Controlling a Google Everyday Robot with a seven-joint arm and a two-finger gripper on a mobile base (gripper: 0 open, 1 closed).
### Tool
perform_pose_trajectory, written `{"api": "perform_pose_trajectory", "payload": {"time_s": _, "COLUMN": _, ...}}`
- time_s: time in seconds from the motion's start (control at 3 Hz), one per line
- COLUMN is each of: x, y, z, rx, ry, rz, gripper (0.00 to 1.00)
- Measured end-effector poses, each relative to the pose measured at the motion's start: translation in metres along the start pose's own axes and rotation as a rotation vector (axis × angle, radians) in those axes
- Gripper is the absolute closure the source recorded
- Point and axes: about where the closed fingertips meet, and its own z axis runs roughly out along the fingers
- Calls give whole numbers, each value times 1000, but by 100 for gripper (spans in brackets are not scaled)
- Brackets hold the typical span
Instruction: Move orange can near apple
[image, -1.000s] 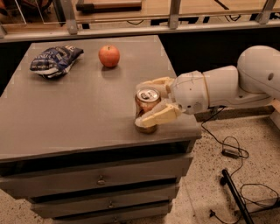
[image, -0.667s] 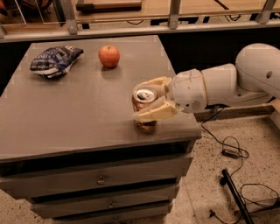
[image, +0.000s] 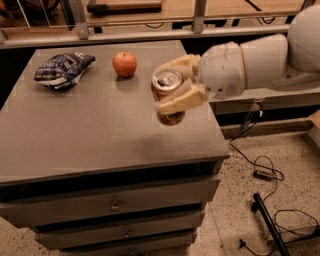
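- A blue-and-white snack bag (image: 62, 70) lies at the desk's (image: 100, 132) far left corner.
- The apple (image: 124, 64) sits just right of the bag, near the far edge.
- The orange can (image: 166, 81) hangs tilted above the desk's right side, right of the apple and apart from it.
- The tool (image: 168, 88) is clamped on the can, one cream finger on each side.
- The white arm (image: 250, 65) reaches in from the right.
- Black cables (image: 265, 172) lie on the floor.

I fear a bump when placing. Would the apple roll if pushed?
Likely yes: the apple is round and sits free on the table. It looks firm, so hardly fragile. The gripper, right of the apple, holds the orange can above the table.
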Motion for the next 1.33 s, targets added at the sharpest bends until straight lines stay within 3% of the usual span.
{"api": "perform_pose_trajectory", "payload": {"time_s": 0.33, "x": -38, "y": -34, "z": -16, "rx": 72, "ry": -2, "rz": -69, "gripper": 100}}
{"api": "perform_pose_trajectory", "payload": {"time_s": 0.67, "x": -38, "y": -34, "z": -16, "rx": 72, "ry": -2, "rz": -69, "gripper": 100}}
{"api": "perform_pose_trajectory", "payload": {"time_s": 1.0, "x": -17, "y": -59, "z": -6, "rx": 66, "ry": 35, "rz": -10, "gripper": 100}}
{"api": "perform_pose_trajectory", "payload": {"time_s": 1.33, "x": 16, "y": -111, "z": 3, "rx": 91, "ry": 67, "rz": 53, "gripper": 100}}
